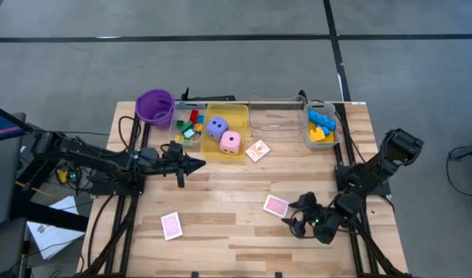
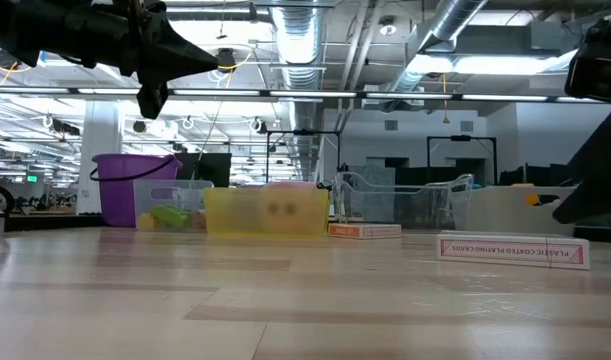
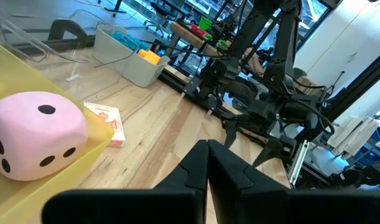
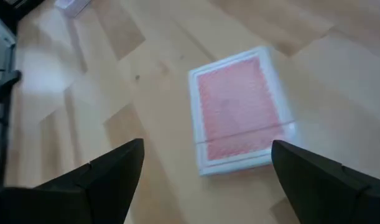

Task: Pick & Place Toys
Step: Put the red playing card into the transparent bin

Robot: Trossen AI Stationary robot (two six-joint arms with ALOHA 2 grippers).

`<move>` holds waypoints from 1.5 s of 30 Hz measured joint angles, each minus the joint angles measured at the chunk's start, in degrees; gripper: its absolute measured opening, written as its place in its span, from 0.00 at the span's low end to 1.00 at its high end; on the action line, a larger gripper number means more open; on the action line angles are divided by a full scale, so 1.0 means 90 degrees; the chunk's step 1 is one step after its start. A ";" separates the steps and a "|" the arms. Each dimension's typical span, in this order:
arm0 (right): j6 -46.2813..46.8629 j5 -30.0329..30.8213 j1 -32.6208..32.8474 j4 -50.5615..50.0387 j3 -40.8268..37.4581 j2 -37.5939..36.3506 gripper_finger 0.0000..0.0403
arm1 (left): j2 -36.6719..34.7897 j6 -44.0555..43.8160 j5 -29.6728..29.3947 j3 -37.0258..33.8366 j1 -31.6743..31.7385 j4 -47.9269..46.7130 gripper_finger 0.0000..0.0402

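A pink-backed card deck (image 1: 276, 205) lies flat on the table at the near right; in the right wrist view the deck (image 4: 239, 115) lies just ahead of my open right gripper (image 4: 208, 149), whose fingers stand apart from it. My right gripper (image 1: 299, 216) slants down beside the deck's right side. A second pink deck (image 1: 171, 225) lies at the near left. A purple die (image 1: 217, 127) and a pink die (image 1: 231, 142) rest in the yellow bin (image 1: 239, 114). My left gripper (image 1: 197, 163) hovers shut above the table, left of centre, holding nothing.
A purple cup (image 1: 154, 106) stands at the far left beside a clear bin (image 1: 178, 133) of mixed bricks. A card box (image 1: 257, 150) lies by the yellow bin. An empty clear bin (image 1: 276, 116) and a bin (image 1: 334, 137) of blue and yellow bricks stand far right.
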 joint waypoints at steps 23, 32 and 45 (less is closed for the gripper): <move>0.0245 0.0063 -0.0355 -0.0284 -0.0002 -0.0004 0.97 | 0.0000 0.0001 0.0002 0.0000 0.0002 -0.0013 0.00; -0.0104 -0.0205 -0.0511 -0.0375 -0.0005 -0.0004 0.99 | 0.0000 0.0002 0.0001 0.0000 0.0002 -0.0013 0.00; -0.0755 0.0100 -0.0527 0.0707 0.0054 0.1375 0.99 | 0.0000 0.0004 -0.0001 0.0000 0.0002 -0.0013 0.00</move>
